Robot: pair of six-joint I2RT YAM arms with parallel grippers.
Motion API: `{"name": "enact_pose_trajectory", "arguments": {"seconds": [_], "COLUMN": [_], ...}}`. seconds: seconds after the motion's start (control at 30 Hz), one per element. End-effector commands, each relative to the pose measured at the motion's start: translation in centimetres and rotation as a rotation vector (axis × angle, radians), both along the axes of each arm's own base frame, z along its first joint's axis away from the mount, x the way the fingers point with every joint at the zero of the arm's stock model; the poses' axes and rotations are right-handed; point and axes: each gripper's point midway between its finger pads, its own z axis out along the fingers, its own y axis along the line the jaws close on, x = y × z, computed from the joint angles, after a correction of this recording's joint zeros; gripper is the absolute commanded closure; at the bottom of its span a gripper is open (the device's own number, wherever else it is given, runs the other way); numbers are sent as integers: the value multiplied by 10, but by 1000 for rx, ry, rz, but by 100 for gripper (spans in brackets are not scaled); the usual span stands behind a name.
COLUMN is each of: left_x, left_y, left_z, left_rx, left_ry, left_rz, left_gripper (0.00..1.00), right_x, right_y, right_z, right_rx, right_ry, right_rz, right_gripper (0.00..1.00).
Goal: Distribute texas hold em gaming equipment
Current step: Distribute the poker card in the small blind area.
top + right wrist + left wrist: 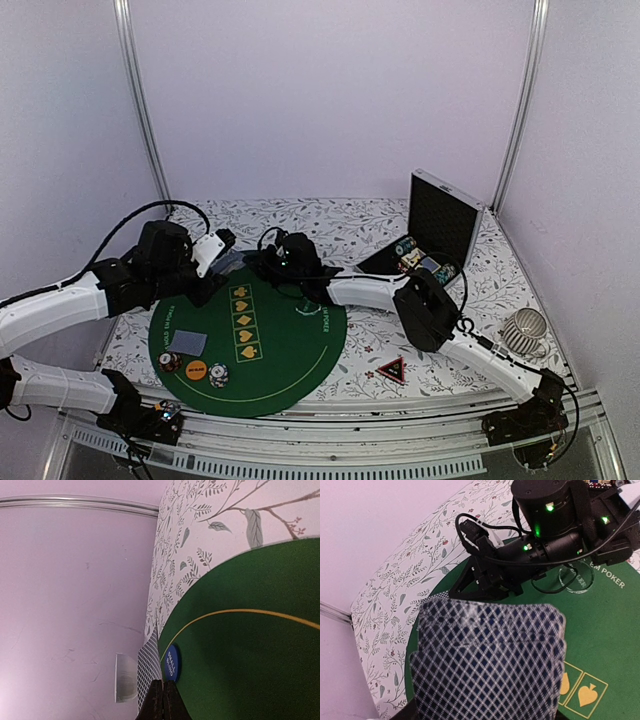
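Observation:
My left gripper (224, 257) is shut on a fanned deck of blue-backed playing cards (487, 660), held over the back left rim of the round green poker mat (300, 350); the deck hides its fingers in the left wrist view. My right gripper (162, 694) is shut on the far edge of one card (149, 665) of that deck. A blue disc (172, 662) lies on the mat beside it, and a clear disc (576, 580) further in. At the mat's front left are a single card (189, 342), two chip stacks (170, 362) and an orange disc (196, 371).
An open black case (445, 220) holding more chips (405, 247) stands at the back right. A red-black triangle token (391, 369) lies on the floral cloth right of the mat. A white ribbed cup (525, 330) sits at the far right. Walls close in at the left, back and right.

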Motion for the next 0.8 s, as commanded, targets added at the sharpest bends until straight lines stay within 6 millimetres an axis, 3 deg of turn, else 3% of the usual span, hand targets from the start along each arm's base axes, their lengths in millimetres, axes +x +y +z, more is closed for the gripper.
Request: {"name": "enact_pose_trajectory", "arguments": {"seconds": [0.0,0.2,0.47,0.57,0.6,0.63,0.67,0.77], "left_x": [6,6,6,6,6,6,6,6], "left_y": [-1,-1,-1,-2,-3,-4,-4,-4], "left_z": [19,18,20,18,18,18,18,18], "left_rx": [-46,-47,-54,-53,-54,-56,-57,-58], "left_ry": [-34,-31,-35,-28,-26,-25,-23,-23], "left_rz": [10,9,6,3,1,-1,-1,-3], "left_gripper": [51,51,51,51,51,51,51,51], "right_x": [-2,1,0,-2,-2,-2,-1,6], "right_y": [5,3,0,-1,-2,-2,-4,-14], "right_z": [-2,-7,-5,9,14,23,32,62], "right_rx": [-45,-52,-62,-64,-72,-77,-91,-113], "right_ry": [-75,-66,-46,-42,-54,-71,-105,-179], "right_rz": [-47,-69,-68,-58,-56,-51,-48,-44], "right_gripper": [98,95,67,51,37,13,1,1]}}
